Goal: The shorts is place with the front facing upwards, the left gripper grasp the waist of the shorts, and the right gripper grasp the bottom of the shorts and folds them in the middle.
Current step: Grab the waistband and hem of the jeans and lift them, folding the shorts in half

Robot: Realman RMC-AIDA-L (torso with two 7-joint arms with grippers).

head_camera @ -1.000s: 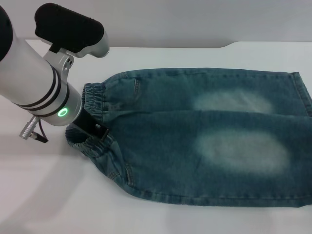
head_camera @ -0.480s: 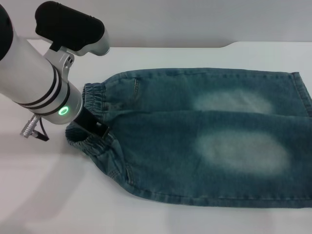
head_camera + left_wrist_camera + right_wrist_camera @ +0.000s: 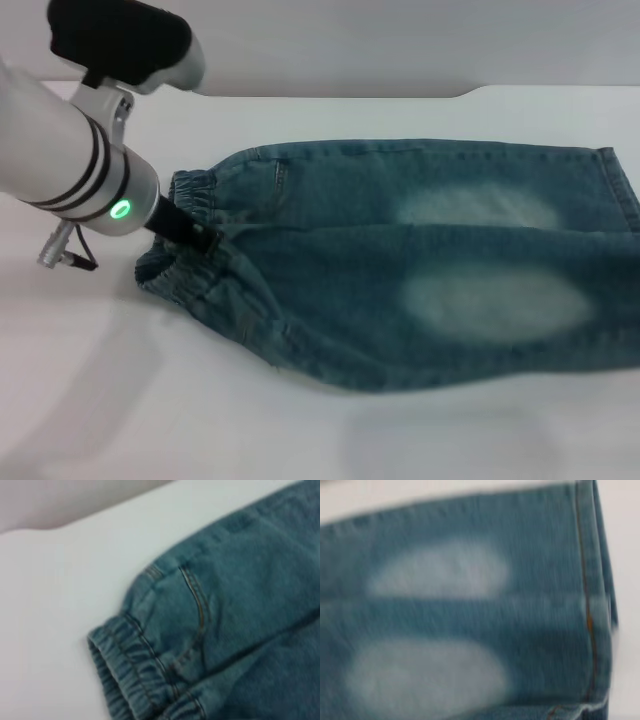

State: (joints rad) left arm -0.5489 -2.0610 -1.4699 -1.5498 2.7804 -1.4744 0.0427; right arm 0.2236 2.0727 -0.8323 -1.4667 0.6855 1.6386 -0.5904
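Note:
The blue-teal denim shorts point(image 3: 400, 260) lie across the white table point(image 3: 120, 400) with two pale faded patches facing up. The ruffled waist of the shorts point(image 3: 188, 192) is at the left end. My left gripper point(image 3: 194, 236) is shut on the middle of the waist, which bunches and rises around the black fingers. The left wrist view shows the gathered waist point(image 3: 125, 665) and a pocket seam point(image 3: 200, 610). The bottom of the shorts point(image 3: 622, 190) reaches the head view's right edge. Its stitched hem point(image 3: 592, 605) runs down the right side of the right wrist view. My right gripper is out of view.
A soft shadow point(image 3: 450, 435) lies on the table below the near edge of the shorts. The table's far edge point(image 3: 330, 96) runs along the back, with a grey wall behind it.
My left arm has barely moved, holding the waist. The near edge of the shorts has come off the table and now casts a shadow beneath.

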